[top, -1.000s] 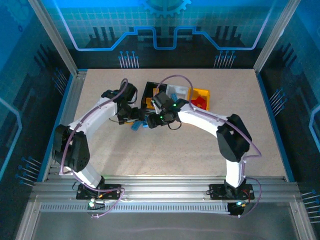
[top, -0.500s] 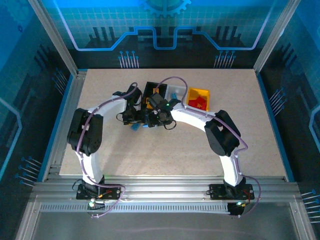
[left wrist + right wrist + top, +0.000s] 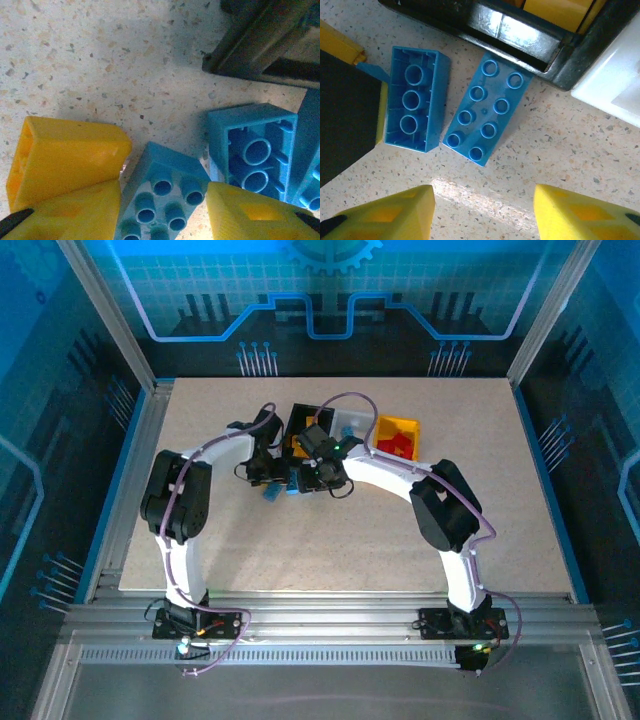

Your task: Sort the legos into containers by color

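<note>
My left gripper [image 3: 164, 212] stood narrow around a blue lego [image 3: 159, 192] lying studs up on the table [image 3: 100, 60] near the black bin [image 3: 260, 45]. Whether it gripped, I could not tell. My right gripper [image 3: 482, 202] hung wide and empty, probably to give room.

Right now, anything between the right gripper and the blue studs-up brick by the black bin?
Nothing visible. Only bare speckled table lies between the open right gripper and the blue eight-stud plastic brick. An upturned blue brick sits close beside it; the wall of the black plastic bin is just beyond it.
</note>
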{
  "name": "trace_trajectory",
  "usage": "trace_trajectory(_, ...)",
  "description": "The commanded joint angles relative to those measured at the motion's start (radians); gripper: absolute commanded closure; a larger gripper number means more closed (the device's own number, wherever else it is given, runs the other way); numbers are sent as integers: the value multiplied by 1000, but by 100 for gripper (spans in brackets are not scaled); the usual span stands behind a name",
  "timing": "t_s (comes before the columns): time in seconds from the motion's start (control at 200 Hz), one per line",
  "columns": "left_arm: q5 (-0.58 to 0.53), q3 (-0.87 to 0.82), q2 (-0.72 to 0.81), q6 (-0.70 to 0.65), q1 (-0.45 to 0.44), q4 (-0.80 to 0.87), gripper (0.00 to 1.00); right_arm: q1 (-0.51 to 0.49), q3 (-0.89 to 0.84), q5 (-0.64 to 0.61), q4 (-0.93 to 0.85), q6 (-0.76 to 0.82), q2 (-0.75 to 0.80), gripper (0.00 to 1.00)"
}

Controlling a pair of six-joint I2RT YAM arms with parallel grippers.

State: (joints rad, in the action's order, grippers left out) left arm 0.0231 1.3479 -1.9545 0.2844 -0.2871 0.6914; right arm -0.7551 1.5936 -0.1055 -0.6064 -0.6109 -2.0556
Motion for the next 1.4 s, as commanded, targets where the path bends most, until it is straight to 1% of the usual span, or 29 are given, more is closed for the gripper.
trace_trajectory(0.0,35,-110,24,-1,-5,15,50,4,35,-16,-26,-22,-10,42)
trace_trajectory(0.04,31,-140,51,4,-4,8,51,6,37,-19,-26,-23,-12,42)
trace_trajectory(0.14,30,-192,91,15,-4,4,55,7,53,-20,-29,-23,-27,41)
trace_trajectory(0.29,31,-240,102,24,-9,-5,54,8,88,-18,-38,-17,-54,40)
trace_trajectory(0.325,33,-248,104,28,-9,-5,51,8,98,-16,-43,-15,-60,39)
trace_trajectory(0.345,35,-252,107,30,-10,-4,48,7,104,-16,-46,-14,-66,38)
trace_trajectory(0.4,34,-265,120,34,-15,-5,29,8,118,-14,-56,-9,-79,36)
trace_trajectory(0.425,32,-271,126,35,-16,-3,24,9,126,-14,-60,-7,-85,36)
trace_trajectory(0.47,30,-282,141,37,-19,-1,22,10,139,-14,-70,-4,-96,36)
trace_trajectory(0.545,25,-298,160,39,-23,0,22,13,161,-18,-84,0,-118,36)
trace_trajectory(0.615,22,-305,166,41,-24,1,27,19,185,-26,-97,-1,-137,36)
trace_trajectory(0.655,22,-308,163,41,-26,-1,33,23,198,-33,-107,-2,-148,37)
trace_trajectory(0.745,20,-312,152,44,-27,-7,44,33,224,-40,-128,-6,-176,38)
trace_trajectory(0.795,21,-311,144,46,-27,-9,52,37,234,-43,-135,-3,-186,38)
trace_trajectory(0.855,25,-312,141,50,-27,-10,57,40,249,-53,-146,-3,-201,38)
trace_trajectory(1.071,52,-339,174,68,-30,12,60,44,285,-71,-148,-6,-240,34)
trace_trajectory(1.241,89,-365,278,95,-32,57,63,33,310,-59,-135,-5,-266,34)
trace_trajectory(1.396,86,-359,388,104,-31,129,63,28,322,-50,-143,-6,-309,35)
